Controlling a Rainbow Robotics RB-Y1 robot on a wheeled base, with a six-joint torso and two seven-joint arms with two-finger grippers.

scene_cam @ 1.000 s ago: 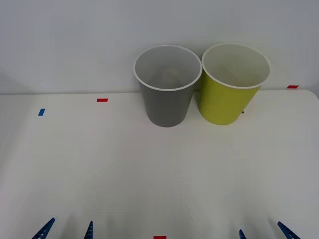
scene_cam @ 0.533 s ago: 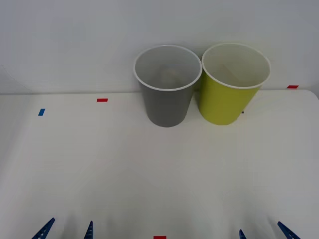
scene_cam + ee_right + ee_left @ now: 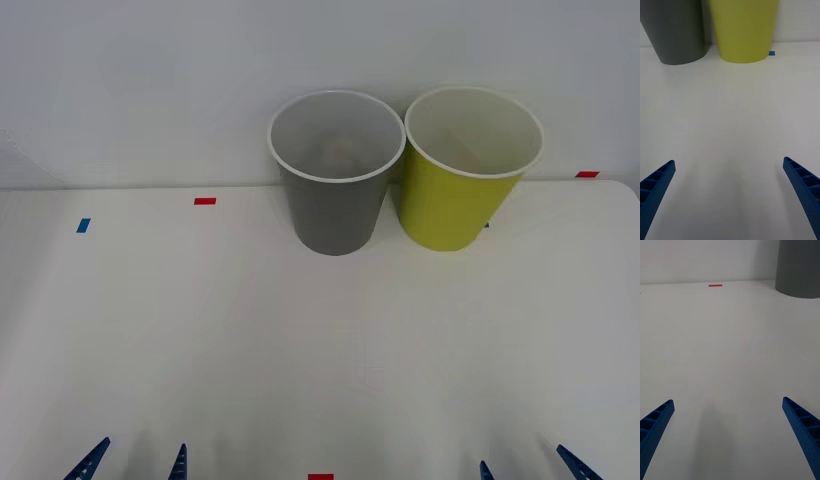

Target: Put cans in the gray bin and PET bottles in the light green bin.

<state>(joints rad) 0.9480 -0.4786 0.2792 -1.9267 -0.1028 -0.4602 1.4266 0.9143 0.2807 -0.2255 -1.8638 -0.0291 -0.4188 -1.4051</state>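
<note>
Cans are not on the white table (image 3: 200, 330) — a faint rounded shape shows inside the gray bin (image 3: 336, 170), likely the can already dropped in. Just beside it, to the robot's right, stands the light green bin (image 3: 468, 170). Left gripper (image 3: 135, 462) and right gripper (image 3: 528, 465) hang spread open at the near edge, well apart from both bins, holding nothing; the left sits nearer the gray bin.

Gray bin (image 3: 336, 190) — light green bin (image 3: 462, 180) beside, upright

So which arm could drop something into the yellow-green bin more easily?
Probably the right. The light green bin stands right of the gray bin, on the right end effector's side and directly ahead of it. The left end effector waits open farther off, left of both bins.
</note>
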